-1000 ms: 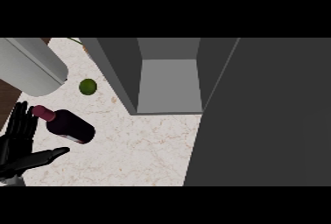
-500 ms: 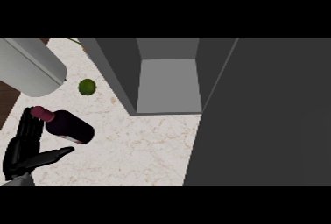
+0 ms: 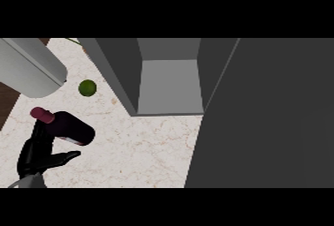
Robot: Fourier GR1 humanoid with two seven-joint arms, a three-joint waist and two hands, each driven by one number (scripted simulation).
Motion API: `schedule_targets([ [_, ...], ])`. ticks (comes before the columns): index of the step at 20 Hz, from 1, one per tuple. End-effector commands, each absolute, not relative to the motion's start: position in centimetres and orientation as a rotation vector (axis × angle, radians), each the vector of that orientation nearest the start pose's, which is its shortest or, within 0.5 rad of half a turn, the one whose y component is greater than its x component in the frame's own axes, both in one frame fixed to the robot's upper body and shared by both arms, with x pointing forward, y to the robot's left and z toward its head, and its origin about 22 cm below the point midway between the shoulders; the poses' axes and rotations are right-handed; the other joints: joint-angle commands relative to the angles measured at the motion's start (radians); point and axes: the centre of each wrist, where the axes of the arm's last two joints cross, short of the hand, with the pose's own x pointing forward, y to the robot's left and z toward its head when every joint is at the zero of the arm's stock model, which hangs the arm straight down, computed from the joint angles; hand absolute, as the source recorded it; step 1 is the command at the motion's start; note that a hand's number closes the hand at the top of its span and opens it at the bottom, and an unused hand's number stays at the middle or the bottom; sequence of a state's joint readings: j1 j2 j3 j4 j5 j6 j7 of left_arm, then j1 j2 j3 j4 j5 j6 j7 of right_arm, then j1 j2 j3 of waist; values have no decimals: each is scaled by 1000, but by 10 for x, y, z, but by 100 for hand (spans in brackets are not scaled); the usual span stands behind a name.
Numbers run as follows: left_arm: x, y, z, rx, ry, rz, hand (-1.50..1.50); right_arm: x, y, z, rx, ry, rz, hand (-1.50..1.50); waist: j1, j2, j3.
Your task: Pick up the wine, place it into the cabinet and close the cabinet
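Counter (image 3: 143, 150), pale veined stone, bearing the following. Cabinet (image 3: 168, 79): grey, open, at top centre, its interior lighter than its walls. Cabinet door (image 3: 267, 114): a broad dark panel swung out over the right half of the view, hiding the counter beneath it. Cylinder (image 3: 31, 66): large, grey, slanting in from the upper left corner. Green fruit (image 3: 87, 87): small and round, between the cylinder and the cabinet's left wall, apart from both. Wine (image 3: 70, 128): dark maroon bottle at the left, below the fruit and well apart from the cabinet; long axis diagonal, red cap toward the upper left, base toward the lower right (standing or lying cannot be told). Left hand (image 3: 38, 156): black, at the lower left corner, fingers straight beside the bottle's left flank, thumb spread apart toward the right below its base; contact cannot be told.
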State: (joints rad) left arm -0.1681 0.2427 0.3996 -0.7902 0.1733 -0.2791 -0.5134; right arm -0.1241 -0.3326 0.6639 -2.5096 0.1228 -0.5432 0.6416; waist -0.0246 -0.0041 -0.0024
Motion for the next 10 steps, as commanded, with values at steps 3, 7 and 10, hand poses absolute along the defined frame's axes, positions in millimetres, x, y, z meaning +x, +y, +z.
schedule_targets([
  [3, 231, 386, -115, 6, -1568, 275, -150, 93, -161, 211, 234, -1949, 149, -150, 4, 3, 0],
  [7, 251, 353, -121, -4, -1575, 258, -150, 88, -172, 215, 238, -1954, 152, -150, 2, 3, 1],
  [10, 238, 361, -130, 19, -1596, 256, -150, 76, -174, 220, 253, -1937, 145, -150, -7, 0, -1],
])
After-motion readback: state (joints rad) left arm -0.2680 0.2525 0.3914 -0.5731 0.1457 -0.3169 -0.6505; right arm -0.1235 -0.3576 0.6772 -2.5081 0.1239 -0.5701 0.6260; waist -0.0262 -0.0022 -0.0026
